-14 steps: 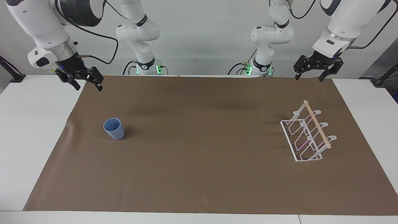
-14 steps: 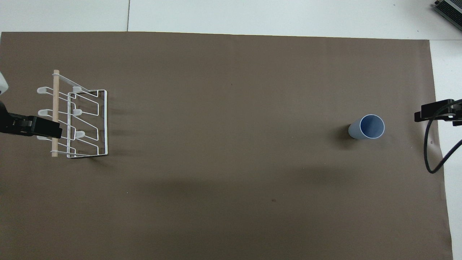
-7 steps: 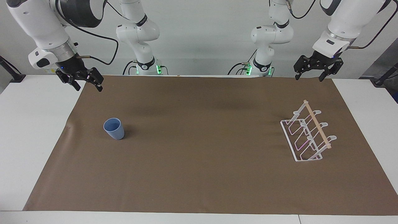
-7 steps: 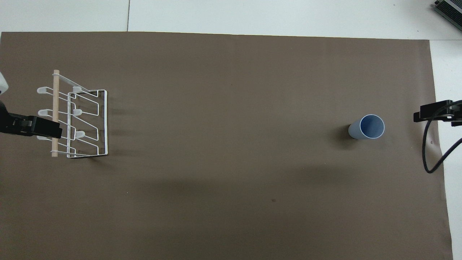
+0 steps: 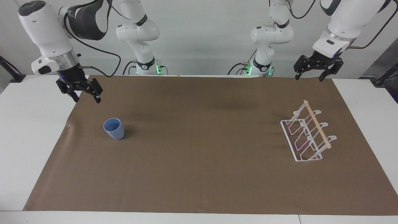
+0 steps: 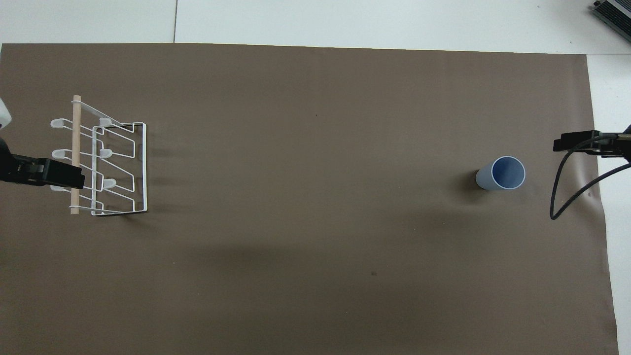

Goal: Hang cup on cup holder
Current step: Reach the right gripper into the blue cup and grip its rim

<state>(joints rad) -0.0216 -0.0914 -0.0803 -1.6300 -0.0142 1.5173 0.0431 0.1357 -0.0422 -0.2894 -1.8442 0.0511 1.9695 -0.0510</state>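
Note:
A light-blue cup (image 5: 114, 129) (image 6: 503, 175) stands upright on the brown mat toward the right arm's end of the table. The white wire cup holder (image 5: 307, 137) (image 6: 106, 162), with a wooden dowel along its top, sits toward the left arm's end and holds nothing. My right gripper (image 5: 87, 99) hangs open and empty in the air over the mat's edge, apart from the cup. My left gripper (image 5: 308, 78) also hangs open and empty, high above the holder; that arm waits.
A brown mat (image 5: 199, 161) covers most of the white table (image 5: 28, 130). A black cable (image 6: 559, 197) loops down from the right arm near the cup. The two arm bases stand at the robots' edge of the table.
My right gripper has come down and moved slightly toward the cup. The left arm, cup and holder have not moved.

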